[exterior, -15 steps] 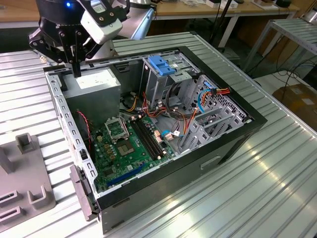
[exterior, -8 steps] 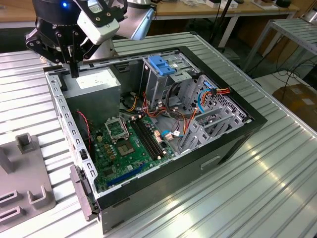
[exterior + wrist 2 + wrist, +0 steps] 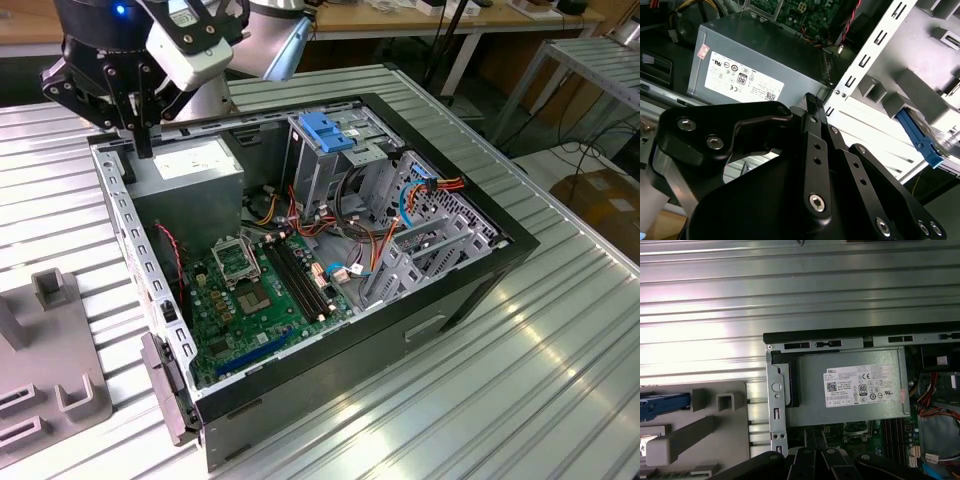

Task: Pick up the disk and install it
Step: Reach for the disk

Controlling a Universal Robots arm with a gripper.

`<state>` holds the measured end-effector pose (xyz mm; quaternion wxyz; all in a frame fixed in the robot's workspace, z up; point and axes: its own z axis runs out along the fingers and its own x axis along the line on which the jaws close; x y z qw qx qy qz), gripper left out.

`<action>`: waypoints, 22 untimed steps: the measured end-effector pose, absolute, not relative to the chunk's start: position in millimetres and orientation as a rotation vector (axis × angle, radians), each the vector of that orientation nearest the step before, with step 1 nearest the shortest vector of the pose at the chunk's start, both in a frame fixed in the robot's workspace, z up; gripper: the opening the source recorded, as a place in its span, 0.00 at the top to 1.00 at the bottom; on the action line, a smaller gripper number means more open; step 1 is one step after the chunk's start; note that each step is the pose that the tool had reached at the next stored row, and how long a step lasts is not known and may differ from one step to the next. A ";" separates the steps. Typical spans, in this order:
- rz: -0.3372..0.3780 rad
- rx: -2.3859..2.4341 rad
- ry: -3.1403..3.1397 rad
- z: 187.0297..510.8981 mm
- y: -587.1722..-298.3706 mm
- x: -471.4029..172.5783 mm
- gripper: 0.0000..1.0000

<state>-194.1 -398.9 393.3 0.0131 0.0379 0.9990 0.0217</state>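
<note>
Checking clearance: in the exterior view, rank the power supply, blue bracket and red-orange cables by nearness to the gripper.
1. Power supply, just beside the gripper.
2. Blue bracket, atop the drive cage.
3. Red-orange cables, toward the exterior view's right.

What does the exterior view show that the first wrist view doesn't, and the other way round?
The exterior view adds the blue plastic bracket atop the silver metal drive cage. The first wrist view adds the disk, edged in bright blue plastic. Both share the grey metal power supply with its pale label and the grey blocky fixture.
</note>
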 end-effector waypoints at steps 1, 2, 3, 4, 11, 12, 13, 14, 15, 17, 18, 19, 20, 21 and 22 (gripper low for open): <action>0.068 0.118 3.112 393.3 -398.9 -195.1 0.90; 0.068 0.118 3.112 393.3 -398.9 -196.7 0.90; 0.068 0.118 3.113 393.3 -398.9 -197.3 0.90; 0.068 0.118 3.112 393.3 -398.9 -197.9 0.90; 0.068 0.118 3.113 393.3 -398.9 -203.6 0.90; 0.068 0.118 3.112 393.3 -398.9 -204.5 0.90; 0.068 0.118 3.113 393.4 -398.9 -205.2 0.90; 0.068 0.118 3.112 393.3 -398.9 -206.0 0.90; 0.068 0.118 3.112 393.3 -398.9 -206.7 0.90; 0.068 0.118 3.112 393.3 -398.9 -208.0 0.90; 0.068 0.118 3.112 393.3 -398.9 -208.7 0.90; 0.068 0.118 3.112 393.3 -398.9 -209.4 0.90; 0.068 0.118 3.112 393.3 -398.9 -210.2 0.90; 0.068 0.118 3.112 393.3 -398.9 -211.0 0.90; 0.068 0.118 3.112 393.3 -398.9 -212.0 0.90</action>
